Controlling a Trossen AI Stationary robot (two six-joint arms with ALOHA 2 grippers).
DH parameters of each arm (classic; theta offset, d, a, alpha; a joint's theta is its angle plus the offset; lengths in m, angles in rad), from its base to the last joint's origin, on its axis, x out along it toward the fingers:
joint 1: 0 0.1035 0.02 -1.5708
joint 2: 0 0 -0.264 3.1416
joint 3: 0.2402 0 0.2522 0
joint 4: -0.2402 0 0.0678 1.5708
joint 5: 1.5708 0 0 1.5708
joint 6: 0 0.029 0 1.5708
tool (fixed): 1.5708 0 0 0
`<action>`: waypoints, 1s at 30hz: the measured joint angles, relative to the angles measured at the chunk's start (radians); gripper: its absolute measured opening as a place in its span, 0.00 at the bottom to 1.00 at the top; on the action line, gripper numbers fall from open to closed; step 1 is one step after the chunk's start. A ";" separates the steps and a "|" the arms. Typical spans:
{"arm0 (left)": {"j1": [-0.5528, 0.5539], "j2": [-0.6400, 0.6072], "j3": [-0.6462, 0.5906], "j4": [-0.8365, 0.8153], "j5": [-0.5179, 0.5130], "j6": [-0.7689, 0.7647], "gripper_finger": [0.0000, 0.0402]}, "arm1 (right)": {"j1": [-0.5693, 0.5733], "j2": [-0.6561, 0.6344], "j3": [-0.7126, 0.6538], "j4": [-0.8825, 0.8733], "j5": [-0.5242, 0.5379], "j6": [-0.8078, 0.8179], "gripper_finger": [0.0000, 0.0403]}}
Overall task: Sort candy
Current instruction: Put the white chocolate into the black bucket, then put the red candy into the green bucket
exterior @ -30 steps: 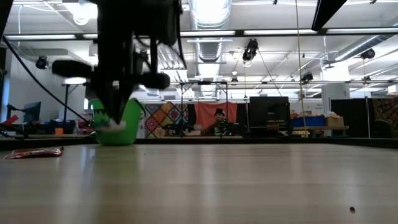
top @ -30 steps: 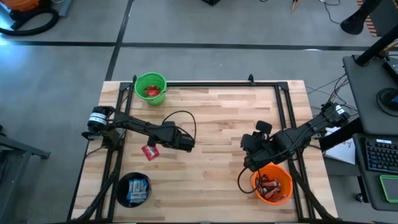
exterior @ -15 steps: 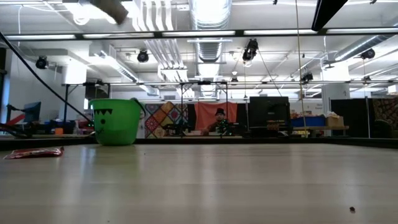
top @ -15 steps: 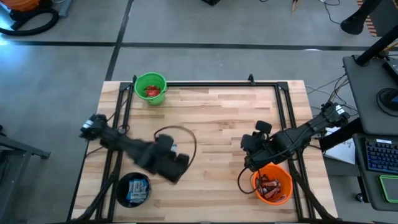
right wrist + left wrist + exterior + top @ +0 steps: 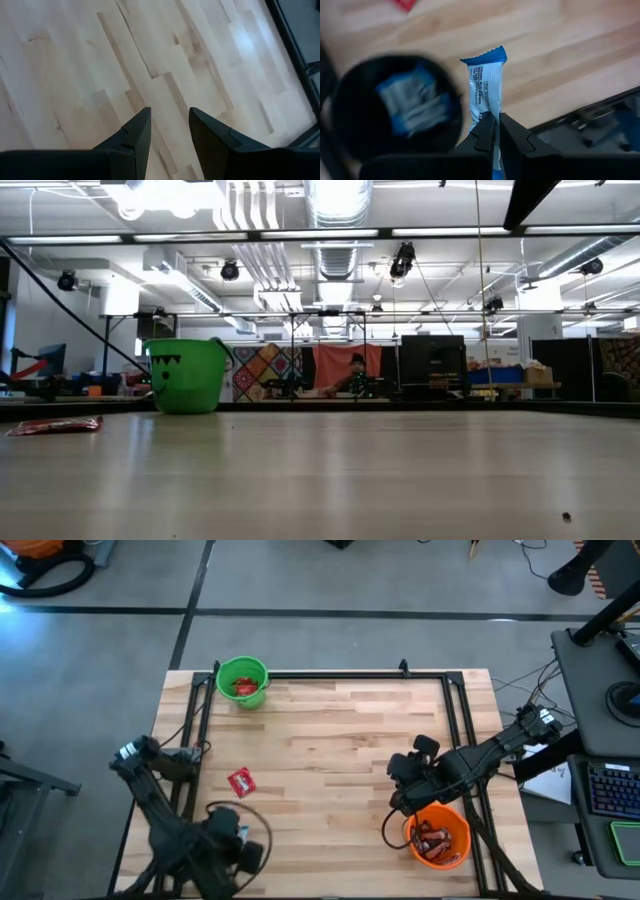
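Observation:
My left gripper point(image 5: 495, 131) is shut on a blue-and-white candy packet point(image 5: 486, 87), hovering at the table's near left corner point(image 5: 238, 848). Just beside it is the black bucket point(image 5: 395, 117), which has blue-and-white packets inside; in the high view my arm mostly hides this bucket. One red packet point(image 5: 241, 781) lies flat on the wood, also seen in the low view point(image 5: 55, 425). My right gripper point(image 5: 170, 131) is open over bare wood, next to the orange bucket point(image 5: 438, 836) of brown bars. My left gripper pinches the blue-and-white packet between its two fingers at one end point(image 5: 489, 114). The rest of the packet sticks out past the fingertips to its crimped blue end point(image 5: 485, 56). It is lifted clear, over the wood beside the black bucket's rim.
The green bucket point(image 5: 243, 681) with red candies stands at the far left corner, and shows in the low view point(image 5: 187, 375). Black frame rails point(image 5: 455, 705) run along the table's sides. The table's middle is bare wood. People show in the room behind.
My left arm has swung from the table's middle toward the near left corner, rising out of the low view and carrying the blue-and-white packet to the black bucket. The red packet has stayed where it was.

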 joint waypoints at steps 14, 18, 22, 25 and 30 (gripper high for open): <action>-0.177 -0.006 -0.145 0.000 0.142 -0.179 0.00 | 0.000 0.000 0.000 0.000 -0.052 0.045 0.31; -0.179 -0.009 -0.201 0.000 0.145 -0.171 0.00 | 0.000 0.000 0.000 0.000 -0.052 0.048 0.31; -0.178 -0.025 -0.250 0.000 0.145 -0.171 0.03 | 0.000 0.000 0.000 0.000 -0.053 0.048 0.31; -0.178 -0.047 -0.287 -0.001 0.147 -0.173 0.08 | 0.000 0.000 0.000 0.000 -0.054 0.048 0.31; -0.178 -0.069 -0.318 0.000 0.160 -0.180 0.19 | 0.000 0.000 0.000 -0.001 -0.073 0.047 0.31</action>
